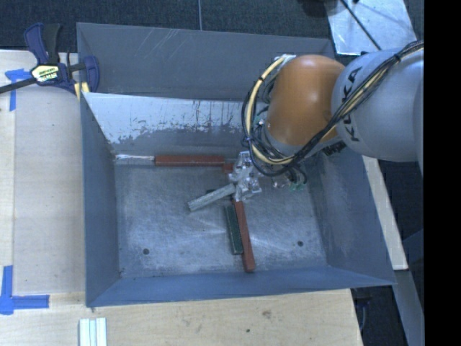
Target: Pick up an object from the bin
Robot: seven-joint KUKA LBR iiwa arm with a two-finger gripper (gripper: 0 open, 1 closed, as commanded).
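Camera view: the grey metal bin [97,215] has sloped walls and a flat, scuffed floor. The arm enters from the right. Its wrist carries a rounded orange cover [306,103] with a looped bundle of yellow and black cables [253,114].

The gripper [245,179] is down inside the bin, right of centre on the floor and near the back wall. Its metal tip is partly masked by the cables and the cover, so it cannot be determined whether the gripper is spread, pressed together, or pinching an item.

Items nearest the gripper:
- A flat grey metal strip [209,199] lies tilted on the floor. Its right, higher end reaches up to the gripper tip and its left end points toward the bin centre. Contact with the gripper cannot be confirmed.
- A dark rectangular bar [235,231] lies just below the gripper and runs toward the front wall.
- A thin red-brown stick [245,242] lies against the right side of the dark rectangular bar and extends further toward the front wall.

A long red-brown rod [191,161] with a clear left section lies along the foot of the back wall. Its right end is just beside the gripper.
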